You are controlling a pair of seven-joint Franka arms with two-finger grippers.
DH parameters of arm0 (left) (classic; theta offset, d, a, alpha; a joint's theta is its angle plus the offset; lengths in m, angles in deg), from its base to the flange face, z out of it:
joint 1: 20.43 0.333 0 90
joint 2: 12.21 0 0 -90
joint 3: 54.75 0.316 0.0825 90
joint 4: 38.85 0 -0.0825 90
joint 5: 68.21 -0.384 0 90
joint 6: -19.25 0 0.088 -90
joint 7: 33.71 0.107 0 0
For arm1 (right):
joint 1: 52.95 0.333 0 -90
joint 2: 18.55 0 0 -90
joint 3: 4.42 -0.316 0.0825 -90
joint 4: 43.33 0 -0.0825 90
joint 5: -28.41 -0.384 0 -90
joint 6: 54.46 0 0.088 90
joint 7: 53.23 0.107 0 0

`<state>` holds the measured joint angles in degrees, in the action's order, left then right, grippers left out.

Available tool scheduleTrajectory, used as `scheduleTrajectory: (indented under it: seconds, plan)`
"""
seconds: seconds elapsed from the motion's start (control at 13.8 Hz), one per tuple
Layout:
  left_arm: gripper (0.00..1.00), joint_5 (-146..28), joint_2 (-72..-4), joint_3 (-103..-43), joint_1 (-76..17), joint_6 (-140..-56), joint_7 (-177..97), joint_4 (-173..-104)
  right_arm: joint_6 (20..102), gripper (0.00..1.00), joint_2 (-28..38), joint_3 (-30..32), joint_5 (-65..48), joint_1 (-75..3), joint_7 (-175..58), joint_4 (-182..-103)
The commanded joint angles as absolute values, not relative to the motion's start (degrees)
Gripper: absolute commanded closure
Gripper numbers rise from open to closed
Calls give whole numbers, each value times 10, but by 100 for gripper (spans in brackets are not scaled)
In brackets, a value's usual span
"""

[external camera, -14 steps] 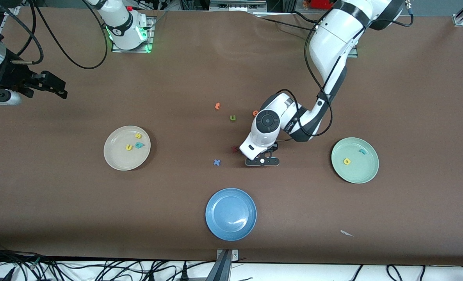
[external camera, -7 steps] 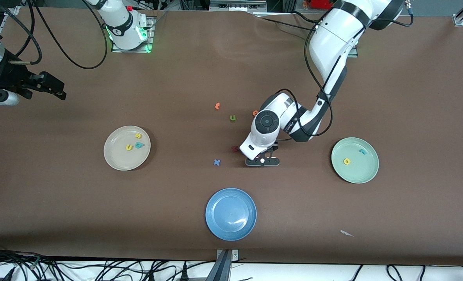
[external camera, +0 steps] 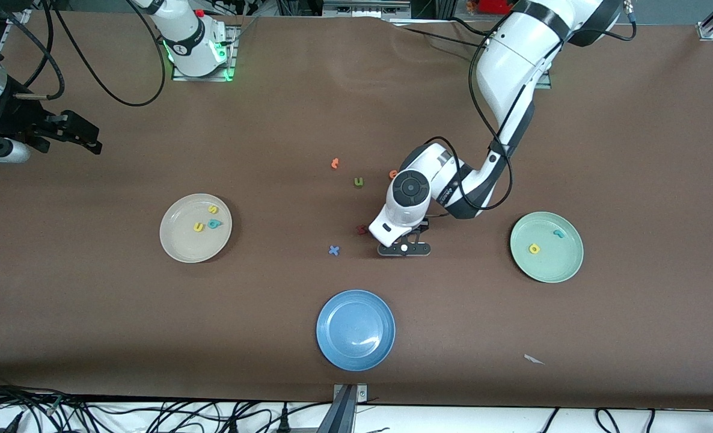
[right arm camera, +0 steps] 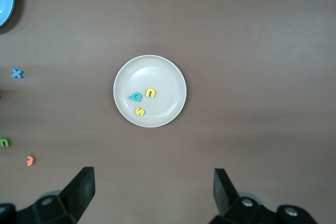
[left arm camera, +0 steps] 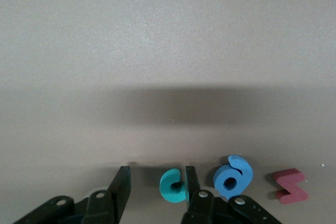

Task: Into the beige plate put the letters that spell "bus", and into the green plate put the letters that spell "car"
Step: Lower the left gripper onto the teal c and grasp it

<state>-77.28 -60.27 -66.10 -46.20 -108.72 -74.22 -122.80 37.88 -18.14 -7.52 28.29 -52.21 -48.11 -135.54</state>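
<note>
Little had shifted: only the right gripper [external camera: 95, 139] had drifted slightly outward at the 9 o'clock edge of the front view, while the left arm had kept its place. The right arm waited there, over bare worktop [external camera: 633, 150] at its own end, its jaws released and spread wide.

By my reckoning, five of the six letters were placed. "Bus" looked finished: the beige plate [external camera: 182, 243], at 9 o'clock from the worktop's middle, held the s [external camera: 213, 210] at its 1 o'clock, the yellow u [external camera: 198, 227] near its centre and the b [external camera: 214, 224] just beside that, toward 3 o'clock.

"Car" lacked one letter. The green plate [external camera: 549, 267], at 3 o'clock, held the a [external camera: 534, 248] near its centre and the r [external camera: 558, 233] at about 1 o'clock. The c [left arm camera: 172, 186] lay on the worktop near the middle, hidden from the front view under the left wrist.

The left gripper [left arm camera: 156, 174] was down at the worktop with its jaws astride the c. One finger touched the letter and the other stood clear of it, so nothing was clenched yet. A blue letter [left arm camera: 232, 177] sat just outside the touching finger and a red z [left arm camera: 290, 186] past that.

The blue plate [external camera: 338, 313], at 6 o'clock, held nothing.

What was left, as I judged it: grip the c, lift it and carry it to the green plate.
</note>
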Motion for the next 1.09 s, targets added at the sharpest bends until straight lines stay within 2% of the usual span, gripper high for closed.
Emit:
scheduleTrajectory:
  seconds: [0.0, 1.02]
  plan:
    - [50, -777, -605, -656, -470, -1073, -748, -1215, 381, 0, -181, -79, 275, -529, -491, -1351]
    - [50, -776, -608, -658, -479, -1073, -770, -1214, 377, 0, -182, -78, 275, -529, -492, -1351]
